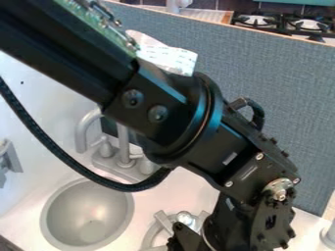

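The sink is looking like smooth, satin metal; the arm is showing glossy black surfaces; the blue-grey panel is appearing matt and cloth-like.

The arm is black and boxy — round collar at centre, green circuit board toward eleven o'clock, white printed strip at twelve, silver bolt near four — with a braided black cable toward eight.

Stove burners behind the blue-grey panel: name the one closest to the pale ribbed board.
The burner on the picture's left. It lies between the ribbed board and the other burner.
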